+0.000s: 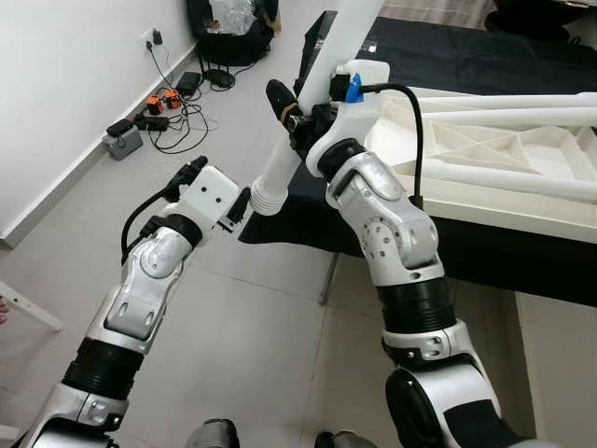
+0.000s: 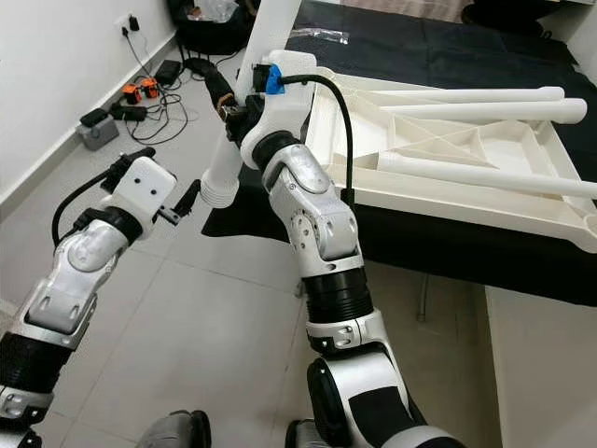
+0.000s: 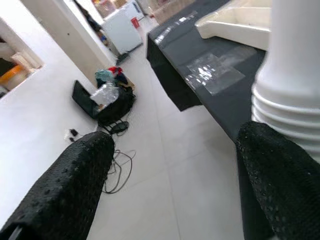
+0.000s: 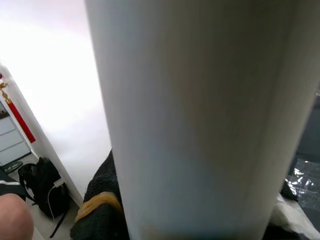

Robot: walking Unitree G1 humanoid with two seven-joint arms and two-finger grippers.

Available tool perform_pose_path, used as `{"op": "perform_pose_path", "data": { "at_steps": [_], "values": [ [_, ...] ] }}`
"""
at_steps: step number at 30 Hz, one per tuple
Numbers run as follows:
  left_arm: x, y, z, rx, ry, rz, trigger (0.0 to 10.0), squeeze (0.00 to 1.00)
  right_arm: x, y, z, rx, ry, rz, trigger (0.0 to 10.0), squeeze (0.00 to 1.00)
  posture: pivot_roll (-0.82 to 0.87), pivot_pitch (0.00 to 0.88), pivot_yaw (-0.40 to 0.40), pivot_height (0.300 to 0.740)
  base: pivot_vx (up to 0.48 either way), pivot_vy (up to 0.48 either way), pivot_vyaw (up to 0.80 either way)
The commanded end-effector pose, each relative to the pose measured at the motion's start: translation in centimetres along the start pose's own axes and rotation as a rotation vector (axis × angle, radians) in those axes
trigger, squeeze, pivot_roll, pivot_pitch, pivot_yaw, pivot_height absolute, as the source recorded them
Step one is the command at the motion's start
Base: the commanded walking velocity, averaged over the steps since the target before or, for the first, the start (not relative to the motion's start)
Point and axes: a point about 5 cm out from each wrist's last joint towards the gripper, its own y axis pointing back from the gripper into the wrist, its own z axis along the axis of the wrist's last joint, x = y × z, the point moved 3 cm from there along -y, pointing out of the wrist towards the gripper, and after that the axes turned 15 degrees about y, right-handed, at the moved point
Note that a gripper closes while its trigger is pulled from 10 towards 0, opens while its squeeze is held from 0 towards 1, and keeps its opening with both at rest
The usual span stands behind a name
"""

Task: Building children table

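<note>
A white table leg [image 1: 322,84] slants down to the left, and my right gripper [image 1: 297,112] is shut on its shaft. The leg's ribbed threaded end [image 1: 268,194] hangs over the floor beside the black-covered surface. My left gripper [image 1: 241,207] is open just left of that end. In the left wrist view the ribbed end [image 3: 290,85] stands close by one black finger [image 3: 280,175]; the other finger [image 3: 65,190] is well apart. The white tabletop [image 1: 485,149] lies upside down on the black cover, with three other legs [image 2: 485,173] lying across it.
The black-covered surface [image 1: 466,56] takes up the right side, its corner close to the leg's end. Cables and chargers [image 1: 163,107] lie on the floor by the white wall, with a black bag [image 1: 229,37] beyond. A white bar [image 1: 28,308] lies at the far left.
</note>
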Motion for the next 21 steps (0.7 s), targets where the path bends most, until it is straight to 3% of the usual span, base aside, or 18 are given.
{"op": "perform_pose_path", "data": {
  "at_steps": [1,9,10,14,21],
  "values": [
    [-2.3,-0.2,0.5,-0.025,0.064,-0.102,10.0,0.00,1.0,0.0,0.8,-0.030,-0.036,0.033,10.0,0.00,-0.01,0.137,-0.041,0.740,0.000,0.000,0.00],
    [-3.9,0.1,1.7,-0.067,0.075,-0.167,10.0,0.00,0.8,-0.2,0.9,-0.030,-0.015,0.023,10.0,0.00,0.00,0.137,-0.043,0.740,0.000,0.000,0.00],
    [-5.1,0.6,2.7,-0.102,0.074,-0.189,10.0,0.00,0.2,-0.5,1.1,-0.034,0.008,0.000,10.0,0.00,0.00,0.135,-0.046,0.740,0.000,0.000,0.00],
    [-6.4,1.1,3.4,-0.122,0.115,-0.240,10.0,0.00,-0.3,-0.8,1.4,-0.044,0.018,-0.017,10.0,0.00,0.00,0.129,-0.045,0.740,0.000,0.000,0.00],
    [-7.5,1.3,3.9,-0.136,0.133,-0.283,10.0,0.00,-0.6,-0.9,1.5,-0.047,0.022,-0.026,10.0,0.00,0.00,0.110,-0.042,0.740,0.000,0.000,0.00]
  ]
}}
